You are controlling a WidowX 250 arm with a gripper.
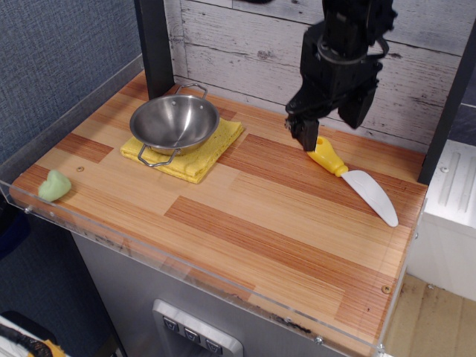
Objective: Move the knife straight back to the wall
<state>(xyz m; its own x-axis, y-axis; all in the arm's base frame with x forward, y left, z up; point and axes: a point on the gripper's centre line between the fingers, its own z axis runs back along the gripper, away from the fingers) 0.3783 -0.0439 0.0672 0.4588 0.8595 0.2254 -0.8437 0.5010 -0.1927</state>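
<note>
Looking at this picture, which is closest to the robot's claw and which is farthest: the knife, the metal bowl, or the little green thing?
From the gripper:
1. Knife, just below it, near the right rear.
2. Metal bowl, to the left on the yellow sponge.
3. Green object, far off at the front-left corner.

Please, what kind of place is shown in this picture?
Probably a toy kitchen counter set up for robot tests: a wooden-pattern tabletop against a whitewashed plank wall, with a steel bowl on a yellow sponge and a toy knife.
</note>
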